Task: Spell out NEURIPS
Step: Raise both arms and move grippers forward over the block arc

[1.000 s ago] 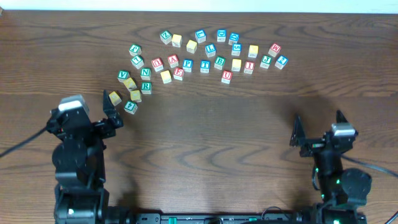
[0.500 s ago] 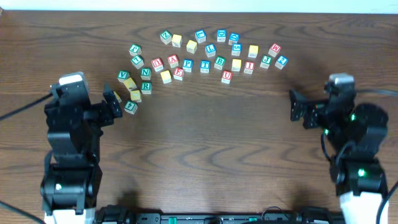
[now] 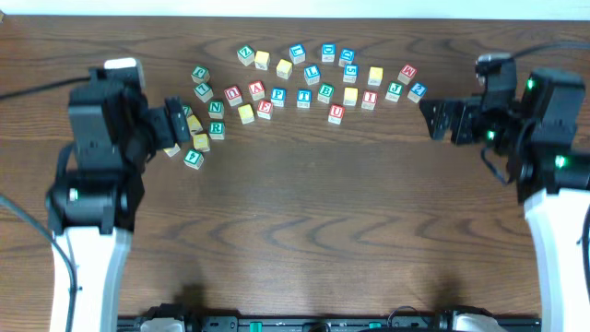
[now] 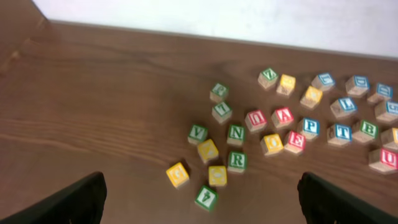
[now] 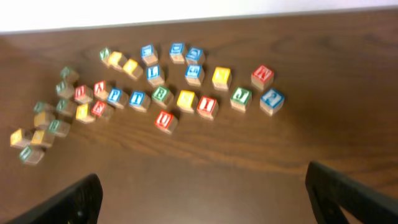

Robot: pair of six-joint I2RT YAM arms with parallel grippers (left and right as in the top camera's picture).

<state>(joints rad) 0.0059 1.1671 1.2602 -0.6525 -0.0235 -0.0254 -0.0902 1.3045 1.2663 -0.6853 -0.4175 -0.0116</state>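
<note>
The lettered cubes lie scattered at the far middle of the table. In the overhead view I see the green N, green R, red E, blue P, red U, red I and a plain yellow cube. The left wrist view shows N, R, E and P. The right wrist view shows U and I. My left gripper is open and empty above the left end of the cluster. My right gripper is open and empty, right of the cubes.
Like cubes lie among them: red A, blue T, green B, blue L, and yellow and green ones under the left gripper. The table's far edge meets a white wall.
Both arms have swung toward the far side. The left gripper now hangs over the left end of the cubes. The right gripper has moved up beside their right end. No cube has moved.
</note>
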